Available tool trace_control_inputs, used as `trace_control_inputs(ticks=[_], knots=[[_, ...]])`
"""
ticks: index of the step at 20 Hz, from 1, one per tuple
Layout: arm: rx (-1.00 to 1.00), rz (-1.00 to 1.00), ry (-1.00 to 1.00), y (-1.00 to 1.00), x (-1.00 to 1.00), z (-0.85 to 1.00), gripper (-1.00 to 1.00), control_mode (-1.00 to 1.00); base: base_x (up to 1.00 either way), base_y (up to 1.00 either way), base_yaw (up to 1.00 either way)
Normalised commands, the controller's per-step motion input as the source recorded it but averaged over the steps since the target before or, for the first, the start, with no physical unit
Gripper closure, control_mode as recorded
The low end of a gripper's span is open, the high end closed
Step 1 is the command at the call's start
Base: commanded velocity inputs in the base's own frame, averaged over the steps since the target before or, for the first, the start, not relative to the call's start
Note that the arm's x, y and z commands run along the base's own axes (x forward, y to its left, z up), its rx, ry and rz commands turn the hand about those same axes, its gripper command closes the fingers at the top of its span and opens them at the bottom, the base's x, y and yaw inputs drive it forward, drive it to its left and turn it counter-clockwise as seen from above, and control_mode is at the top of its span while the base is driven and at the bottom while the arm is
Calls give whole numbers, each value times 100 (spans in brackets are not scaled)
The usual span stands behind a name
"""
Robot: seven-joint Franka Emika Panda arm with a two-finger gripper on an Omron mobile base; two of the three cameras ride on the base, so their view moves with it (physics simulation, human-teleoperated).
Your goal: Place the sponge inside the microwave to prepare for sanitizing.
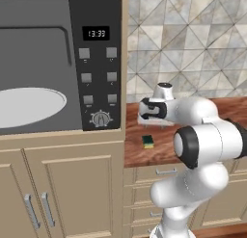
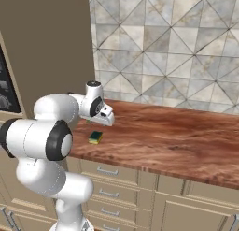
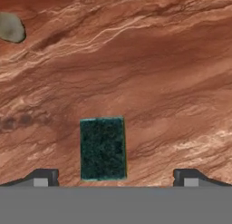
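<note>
Sponge [image 3: 103,148], green side up, lies on the wooden counter [image 3: 158,73] at 6 o'clock in the hand view, between the spread fingertips of the empty gripper [image 3: 115,177]. A straight, centred descent is advised before closing.

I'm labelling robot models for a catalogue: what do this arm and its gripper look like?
A glossy white arm of rounded, tube-like segments, with black bands at the joints. The white gripper ends in two small dark grey fingers with lighter grey pads. No cables or markings show.
</note>
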Motion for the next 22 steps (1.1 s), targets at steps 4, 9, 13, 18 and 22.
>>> trace_control_inputs(ticks=[4,9,13,18,22], knots=[[0,2,9,6,2,-46,-100,-100,0,0,0],[0,0,6,26,1,-45,-100,-100,0,0,0],[0,0,2,9,4,-31,-100,-100,0,0,0],[0,0,0,0,12,-36,-100,-100,0,0,0],[0,0,2,0,5,-42,-100,-100,0,0,0]])
